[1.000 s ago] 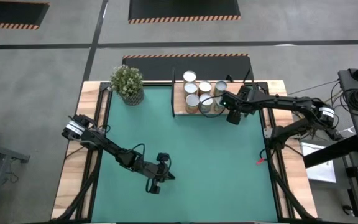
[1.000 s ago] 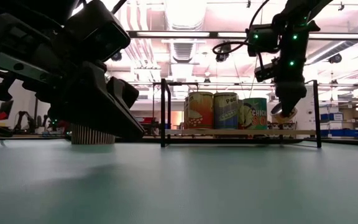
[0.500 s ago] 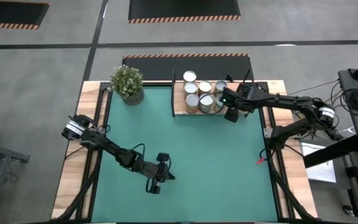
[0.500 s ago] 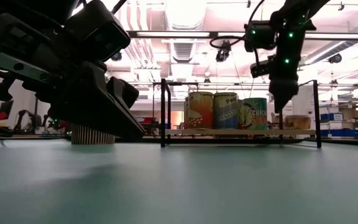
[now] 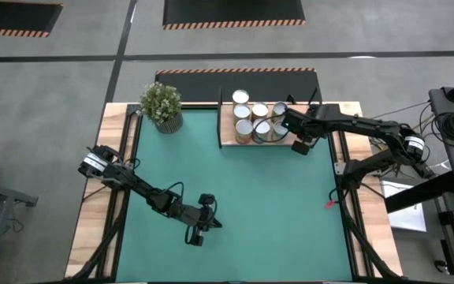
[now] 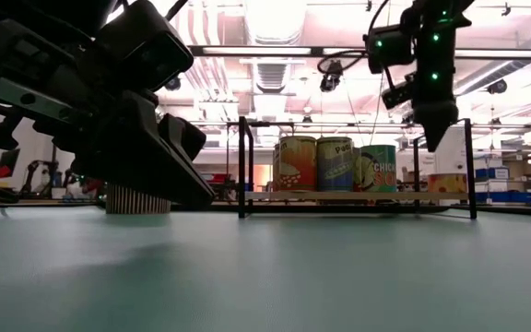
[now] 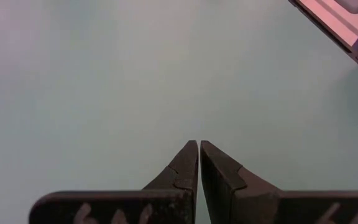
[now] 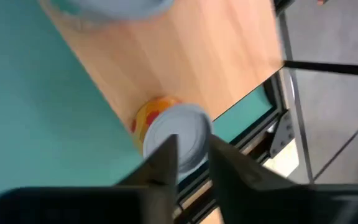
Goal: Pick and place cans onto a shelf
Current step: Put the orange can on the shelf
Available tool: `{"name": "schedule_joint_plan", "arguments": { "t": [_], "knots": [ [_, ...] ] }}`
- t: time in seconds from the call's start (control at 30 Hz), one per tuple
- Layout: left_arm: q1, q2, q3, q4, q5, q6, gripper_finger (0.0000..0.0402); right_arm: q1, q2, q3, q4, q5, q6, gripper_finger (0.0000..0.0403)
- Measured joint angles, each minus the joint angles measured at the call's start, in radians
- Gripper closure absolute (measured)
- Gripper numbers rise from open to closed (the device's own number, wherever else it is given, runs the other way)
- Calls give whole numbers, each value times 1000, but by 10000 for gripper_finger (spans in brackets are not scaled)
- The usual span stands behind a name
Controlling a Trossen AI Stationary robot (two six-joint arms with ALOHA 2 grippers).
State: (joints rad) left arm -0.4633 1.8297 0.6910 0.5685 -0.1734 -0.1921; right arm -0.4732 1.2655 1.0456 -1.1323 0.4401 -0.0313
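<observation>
Seen from above, the shelf [image 5: 247, 125] is lying along the far edge of the green mat [image 5: 235, 197], with the cans [image 5: 252, 120] standing on it in a tight cluster of about six, silvery tops facing up. The right pincer [image 5: 300, 145] is hanging just beside the cluster's right end, over the shelf's near right corner. In the right wrist view its fingers [image 8: 166, 163] are standing a little apart with nothing between them, above one separate orange-labelled can [image 8: 169, 127] that is standing upright on the light wood near the board's edge, clear of both fingers. A second round top [image 8: 104, 7] is showing at the frame edge farther along the board.

In the low view the shelf's black frame posts [image 6: 244, 166] are rising on either side of the cans [image 6: 335, 164], whose orange, blue and green labels are facing the camera; the right pincer [image 6: 433, 138] is hovering above the board between the green can and the right post, with a pale orange can [image 6: 447, 183] low behind it.

A potted plant [image 5: 161, 106] is standing at the mat's far left corner, well apart from the shelf. The left pincer [image 5: 196, 234] is resting low over the near part of the mat, far from the cans; its bulk is filling the left of the low view [image 6: 169, 175]. In the left wrist view its fingers [image 7: 185, 165] are pressed together, holding nothing, over bare mat [image 7: 104, 81]. The wooden tabletop [image 5: 93, 229] is showing at both sides of the mat.
</observation>
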Motion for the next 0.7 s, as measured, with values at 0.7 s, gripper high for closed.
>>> {"name": "schedule_joint_plan", "arguments": {
  "t": [0.7],
  "knots": [
    [0,0,0,-1,0,0,402,-54,1,-106,110,-21,-49,394]
  ]
}}
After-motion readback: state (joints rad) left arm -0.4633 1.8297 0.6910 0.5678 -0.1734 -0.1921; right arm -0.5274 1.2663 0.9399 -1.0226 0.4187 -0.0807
